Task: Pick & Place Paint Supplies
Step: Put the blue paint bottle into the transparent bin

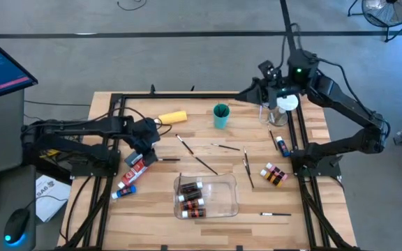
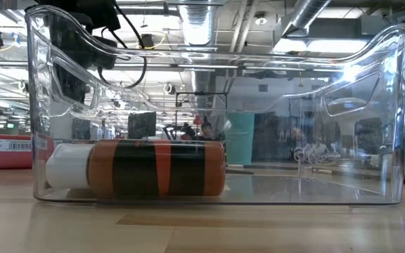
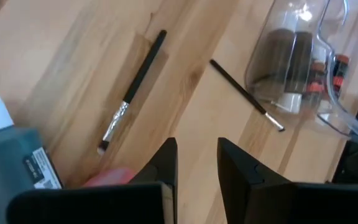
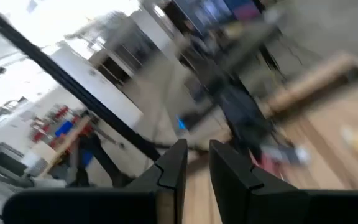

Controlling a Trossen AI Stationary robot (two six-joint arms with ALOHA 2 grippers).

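Observation:
My left gripper [image 1: 147, 155] [image 3: 197, 163] hovers low over the wood at the table's left, open by a small gap, with nothing between the fingers. A red tube [image 1: 135, 164] and a grey tube [image 3: 11, 165] lie right beside it, and a blue tube [image 1: 125, 189] lies nearer. A dark-handled brush [image 3: 133, 89] lies flat just ahead, a second brush [image 3: 246, 94] beyond it. My right gripper [image 1: 246, 94] [image 4: 197, 163] is raised over the far edge, pointing left, with a narrow gap and nothing in it. The yellow bottle [image 1: 173, 117] lies on its side. Brown bottles [image 2: 153, 167] lie in the clear tray [image 1: 229, 202].
A teal cup [image 1: 220, 115] stands at the far middle. A clear jar [image 1: 279, 111] stands under the right arm. Two bottles [image 1: 274, 174] and a tube [image 1: 281, 145] lie at the right. Brushes [image 1: 205, 164] [image 1: 246, 167] [image 1: 276, 214] are scattered across the middle.

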